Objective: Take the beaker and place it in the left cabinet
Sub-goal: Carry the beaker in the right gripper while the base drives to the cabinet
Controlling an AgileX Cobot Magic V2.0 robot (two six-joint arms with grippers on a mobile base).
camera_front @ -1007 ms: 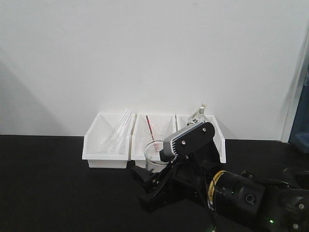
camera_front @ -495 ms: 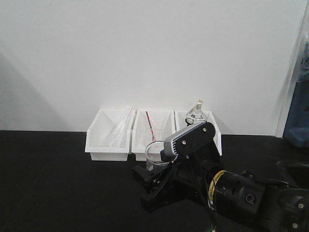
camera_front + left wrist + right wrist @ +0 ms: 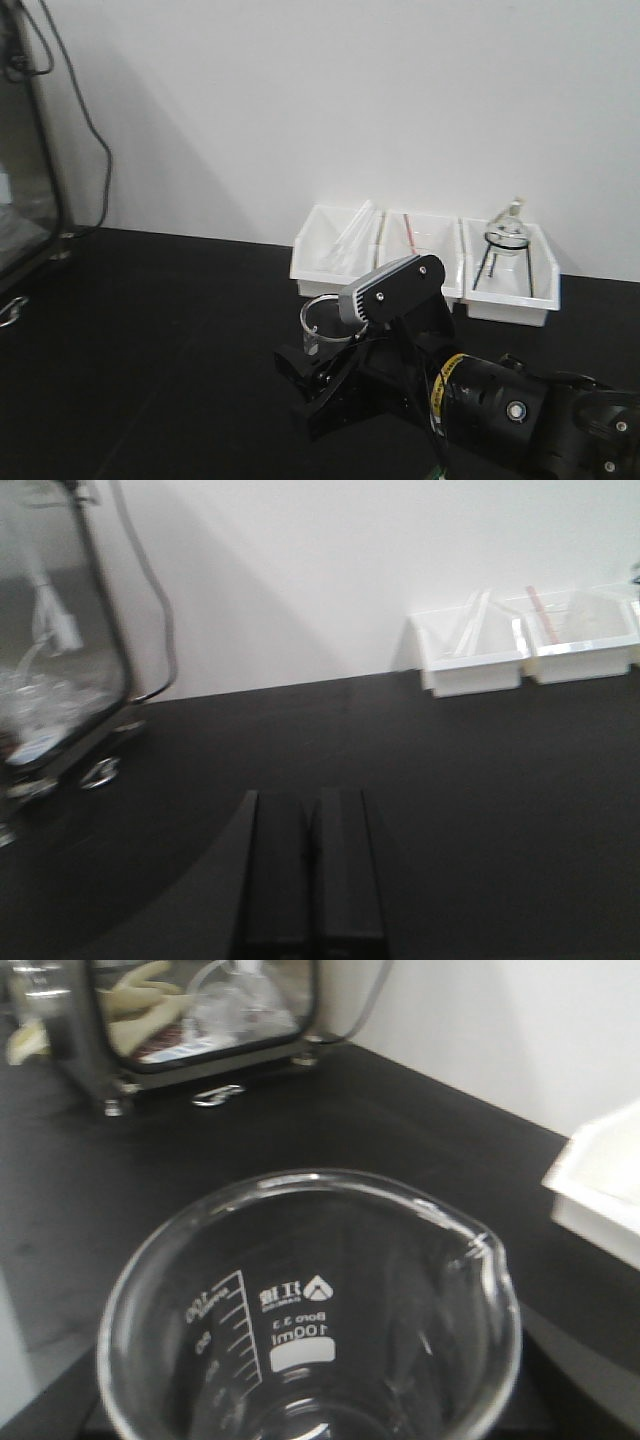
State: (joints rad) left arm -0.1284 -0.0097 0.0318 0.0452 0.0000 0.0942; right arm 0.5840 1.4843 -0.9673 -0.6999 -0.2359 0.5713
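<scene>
Exterior front-facing view, transport phase. The black counter (image 3: 150, 350) and white wall (image 3: 300, 100) fill the frame. Compared with half a second ago, the whole scene has slid rightward. The three white bins (image 3: 505, 300) now lie right of centre. A dark-framed glass case (image 3: 25, 180) with a hanging cable (image 3: 95, 140) has entered at the left edge. Inference: the robot is turning left to carry its load toward the left cabinet, which has come into view.

The right gripper (image 3: 318, 362) has its jaws closed on the beaker (image 3: 325, 318). The beaker sits in front of the bins and apart from them, at the same spot in the frame as before. It is upright, long axis vertical, mouth up. In the right wrist view its pouring lip (image 3: 488, 1245) faces frame right, toward a bin corner.

The left gripper (image 3: 312, 810) has its jaws pressed together on nothing, low over the counter.
</scene>
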